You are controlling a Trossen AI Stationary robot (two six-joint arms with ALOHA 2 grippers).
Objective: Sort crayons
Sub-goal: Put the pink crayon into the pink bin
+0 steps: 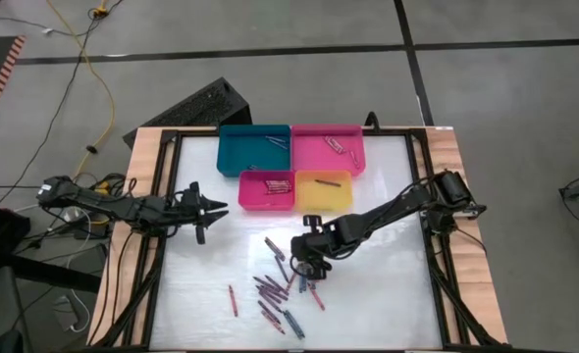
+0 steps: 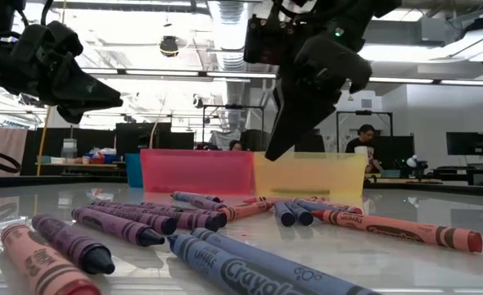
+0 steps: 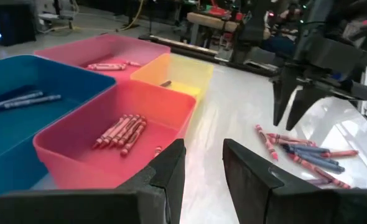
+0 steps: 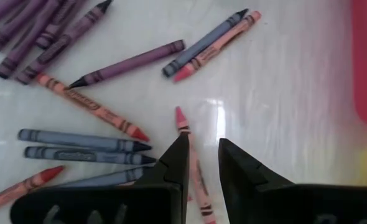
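Observation:
Several loose crayons [image 1: 275, 286], purple, blue, red and pink, lie flat on the white table top in front of the trays. My right gripper [image 1: 309, 267] hovers over the pile's far end, slanting down and open by a narrow gap. In the right wrist view a pink crayon [image 4: 185, 127] lies on the table just past its fingertips [image 4: 202, 155], untouched. My left gripper [image 1: 207, 211] hangs level at the table's left, pointing right. It is open [image 3: 203, 168] with nothing between its fingers.
Four trays stand at the far middle: teal [image 1: 253, 147] with blue crayons, pink [image 1: 327, 147] with pink ones, a smaller red tray [image 1: 267, 191] with red ones and a yellow tray [image 1: 324, 191]. Bare table lies at the near left and on the right.

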